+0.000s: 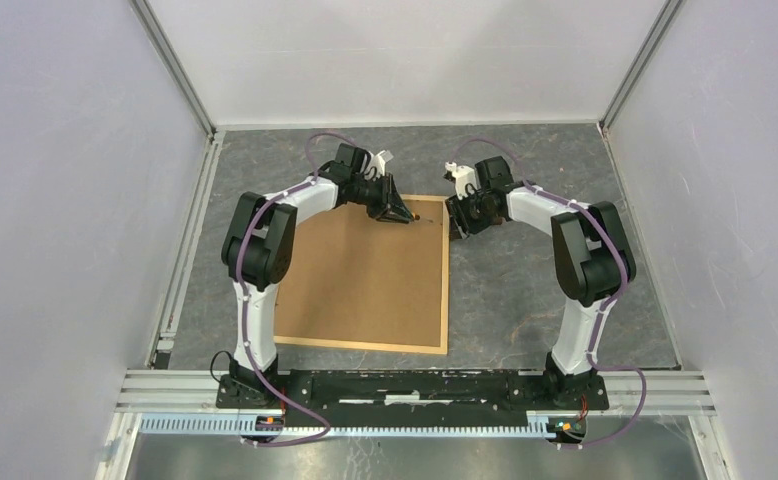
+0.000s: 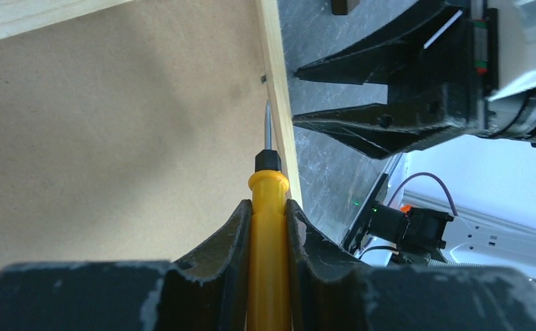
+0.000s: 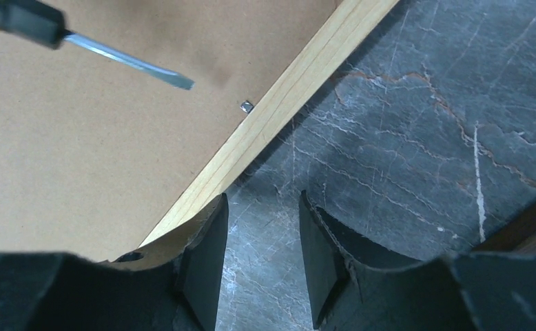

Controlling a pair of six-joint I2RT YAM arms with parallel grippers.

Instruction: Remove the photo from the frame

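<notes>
- The frame (image 1: 365,290) lies flat on the grey marbled table (image 1: 525,300), with its brown fibreboard back facing up and a light-wood rim around it.
- The left gripper (image 2: 268,210) is clamped on a yellow-handled screwdriver (image 2: 268,186) over the frame's far right corner.
- The screwdriver's flat blade points towards a small metal tab (image 3: 246,106) just inside the right rim, its tip short of it.
- The right gripper (image 3: 262,200) hovers over the table just beside that rim, jaws apart, holding nothing.

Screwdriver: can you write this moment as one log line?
left gripper: shut on screwdriver | tip: near metal tab at frame rim | right gripper: open, empty | photo: not visible
</notes>
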